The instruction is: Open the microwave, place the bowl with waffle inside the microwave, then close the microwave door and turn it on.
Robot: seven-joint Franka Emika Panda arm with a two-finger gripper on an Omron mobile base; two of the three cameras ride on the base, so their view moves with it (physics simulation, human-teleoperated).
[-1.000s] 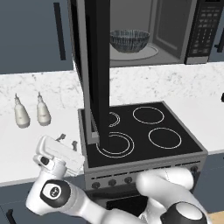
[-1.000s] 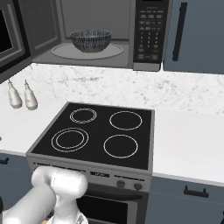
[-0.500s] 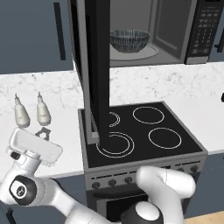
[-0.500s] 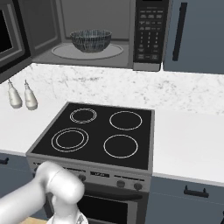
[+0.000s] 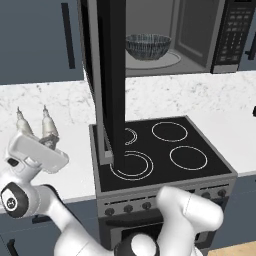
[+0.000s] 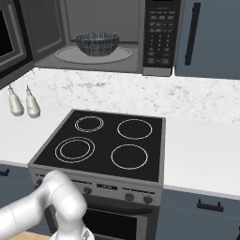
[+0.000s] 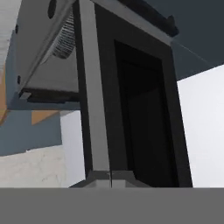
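With the bowl (image 6: pixel 97 43) seated on the turntable inside the microwave (image 6: pixel 154 35), the hand has swung left over the bench (image 5: pixel 75 165) toward the open microwave door (image 5: pixel 111 85); claw state indeterminate, door closing presumably next.

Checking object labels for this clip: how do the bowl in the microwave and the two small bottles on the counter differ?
The bowl is dark with fine white streaks, wide and open-topped; the two bottles are pale grey, slim and narrow-necked. The bowl sits on the turntable inside the open microwave, while the bottles stand on the white counter left of the stove. All are upright.
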